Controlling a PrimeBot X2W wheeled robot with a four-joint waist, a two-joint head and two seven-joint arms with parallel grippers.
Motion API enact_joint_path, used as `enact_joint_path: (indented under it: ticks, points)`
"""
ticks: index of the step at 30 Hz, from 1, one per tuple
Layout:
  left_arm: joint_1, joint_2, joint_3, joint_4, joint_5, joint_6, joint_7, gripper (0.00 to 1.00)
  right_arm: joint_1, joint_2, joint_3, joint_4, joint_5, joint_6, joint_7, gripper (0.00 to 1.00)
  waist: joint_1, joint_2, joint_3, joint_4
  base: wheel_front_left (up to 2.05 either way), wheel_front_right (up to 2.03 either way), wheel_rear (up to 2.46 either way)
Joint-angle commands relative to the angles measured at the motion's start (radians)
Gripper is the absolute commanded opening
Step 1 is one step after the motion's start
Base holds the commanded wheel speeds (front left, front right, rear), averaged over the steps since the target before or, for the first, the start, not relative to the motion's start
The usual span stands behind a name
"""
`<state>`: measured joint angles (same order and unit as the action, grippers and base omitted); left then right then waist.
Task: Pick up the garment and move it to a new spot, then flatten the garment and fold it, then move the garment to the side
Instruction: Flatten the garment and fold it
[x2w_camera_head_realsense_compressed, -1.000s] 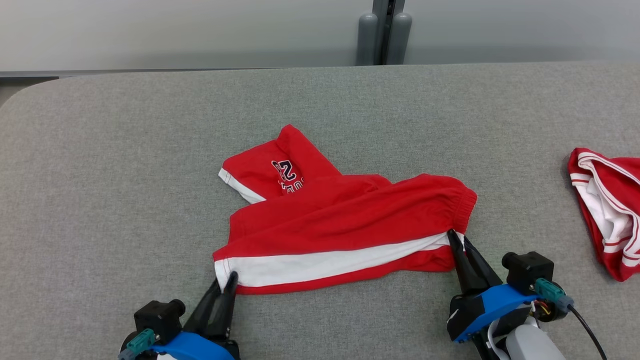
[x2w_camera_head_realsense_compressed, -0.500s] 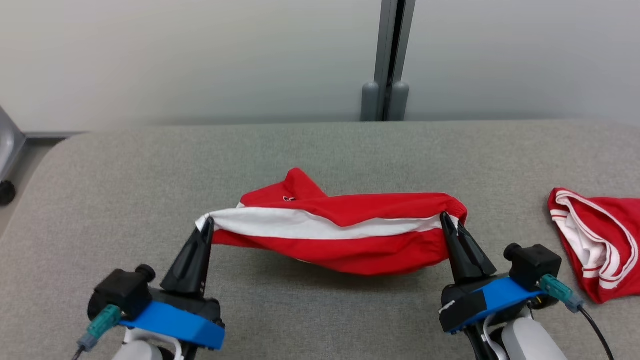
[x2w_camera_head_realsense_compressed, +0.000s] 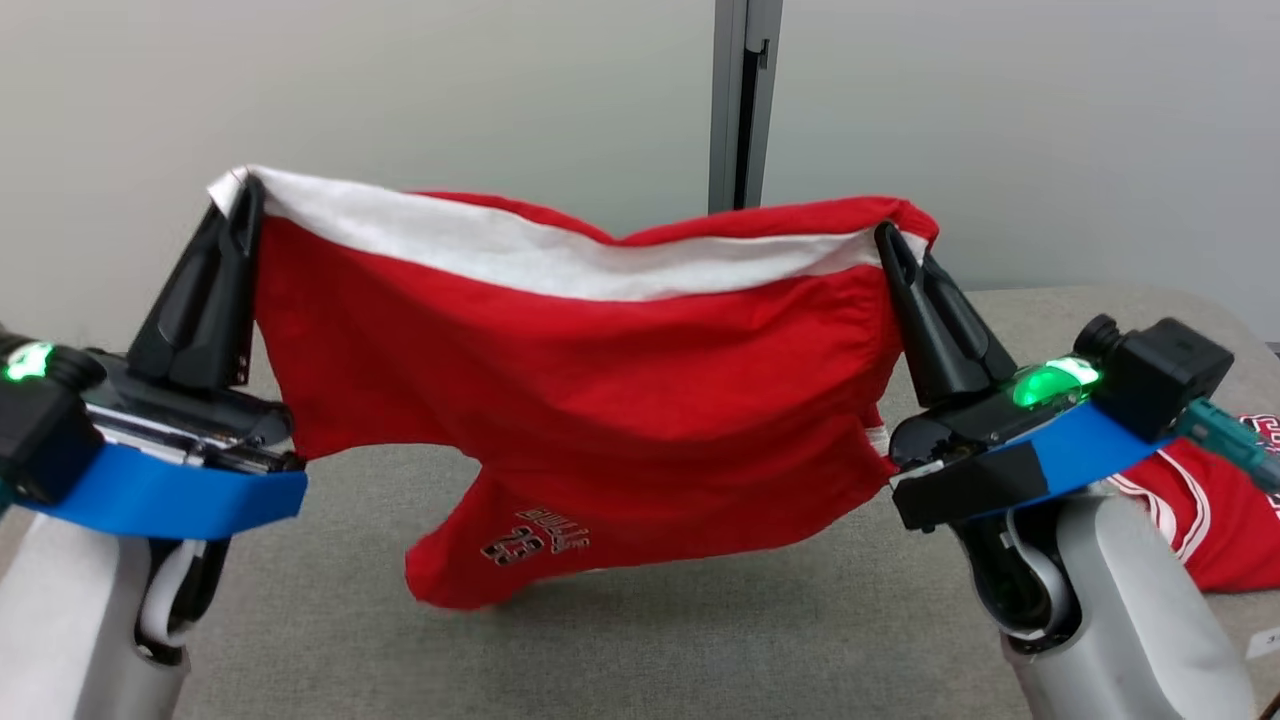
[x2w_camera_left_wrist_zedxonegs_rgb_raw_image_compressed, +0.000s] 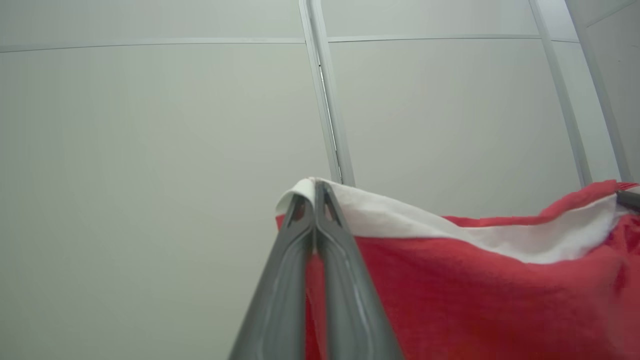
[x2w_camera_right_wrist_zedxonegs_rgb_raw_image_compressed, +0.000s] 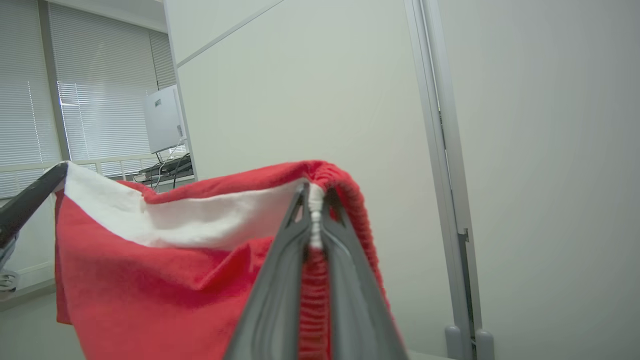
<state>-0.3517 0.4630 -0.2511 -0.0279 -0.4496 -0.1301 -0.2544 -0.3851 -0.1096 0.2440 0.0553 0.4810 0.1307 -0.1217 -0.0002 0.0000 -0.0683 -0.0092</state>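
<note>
Red shorts soft, light, sagging; left gripper and right gripper both pinched closed on white-striped top edge; corners best hold.

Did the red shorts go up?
Yes, upward. The red shorts lay flat on the grey table; now they hang above it, pinched by the left gripper and right gripper.

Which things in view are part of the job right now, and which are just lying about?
In the job:
red shorts, hanging between both grippers
left gripper, jaws shut on the white-striped corner
right gripper, jaws shut on the elastic waistband end

Lying about:
second red-and-white garment, crumpled at far right
wall post
</note>
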Motion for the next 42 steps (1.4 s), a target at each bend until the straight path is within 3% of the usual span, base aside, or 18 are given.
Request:
enact_joint_path:
  ticks: [1, 8, 16, 21, 26, 31, 42]
  points:
    - [-0.030, 0.012, -0.004, 0.009, -0.011, -0.001, 0.019, 0.00, -0.026, -0.012, -0.012, -0.013, -0.001, 0.000, 0.023, 0.00, 0.0002, 0.0000, 0.013, 0.002, 0.00, 0.00, 0.00]
    - [-0.157, 0.002, -0.015, 0.109, -0.047, 0.000, 0.047, 0.00, -0.145, 0.025, -0.036, 0.063, -0.110, 0.000, 0.056, 0.00, 0.0002, 0.0000, 0.121, 0.005, 0.00, 0.00, 0.00]
    - [-0.411, 0.005, -0.056, 0.260, -0.020, -0.001, -0.003, 0.00, -0.419, 0.051, -0.062, 0.257, -0.236, 0.000, -0.052, 0.00, 0.0002, 0.0000, 0.235, 0.017, 0.00, 0.00, 0.00]
    - [-0.469, -0.027, -0.039, 0.257, -0.004, -0.001, -0.011, 0.00, -0.520, 0.054, -0.088, 0.358, -0.267, 0.000, -0.116, 0.00, 0.0002, 0.0000, 0.238, 0.030, 0.00, 0.00, 0.00]
    - [-0.269, -0.078, -0.006, 0.266, -0.004, -0.001, -0.011, 0.00, -0.397, 0.057, -0.060, 0.441, -0.273, 0.000, -0.139, 0.00, 0.0002, 0.0000, 0.211, 0.033, 0.00, 0.00, 0.00]
    - [0.018, -0.136, -0.006, 0.319, -0.010, -0.001, -0.011, 0.00, -0.159, 0.057, -0.048, 0.478, -0.191, 0.000, -0.143, 0.00, 0.0002, 0.0000, 0.184, 0.034, 0.00, 0.00, 0.00]
    - [0.460, -0.265, 0.065, 0.321, 0.034, 0.000, -0.011, 0.00, 0.288, 0.056, 0.008, 0.407, -0.083, 0.000, -0.144, 0.00, 0.0002, 0.0000, 0.067, 0.050, 0.00, 0.00, 0.00]
